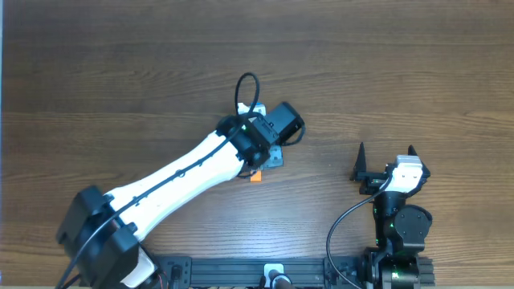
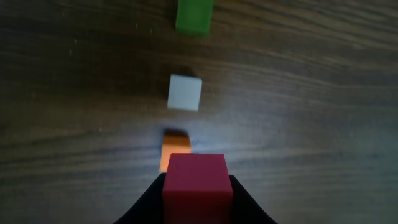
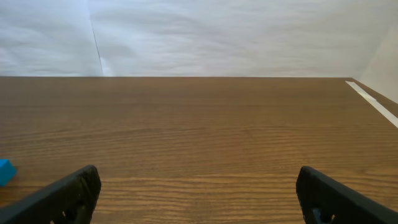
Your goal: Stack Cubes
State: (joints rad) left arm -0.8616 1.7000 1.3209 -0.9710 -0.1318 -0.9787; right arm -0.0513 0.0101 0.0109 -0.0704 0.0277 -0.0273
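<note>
My left gripper (image 2: 198, 185) is shut on a red cube (image 2: 198, 175) and holds it above the table, near the middle of the top view (image 1: 273, 136). In the left wrist view an orange cube (image 2: 175, 149) lies on the wood just past the red one. Beyond it sit a white cube (image 2: 185, 92) and then a green cube (image 2: 194, 15). The orange cube (image 1: 255, 176) also peeks out beside the left arm in the top view. My right gripper (image 1: 385, 152) rests open at the right, with nothing between its fingers (image 3: 68, 193). A blue cube (image 3: 5, 172) lies at the edge of its wrist view.
The dark wooden table (image 1: 120, 80) stretches bare to the left, the far side and the right. A white wall (image 3: 217, 37) rises behind the table's far edge, and a pale tape strip (image 3: 373, 102) marks the wood near one corner.
</note>
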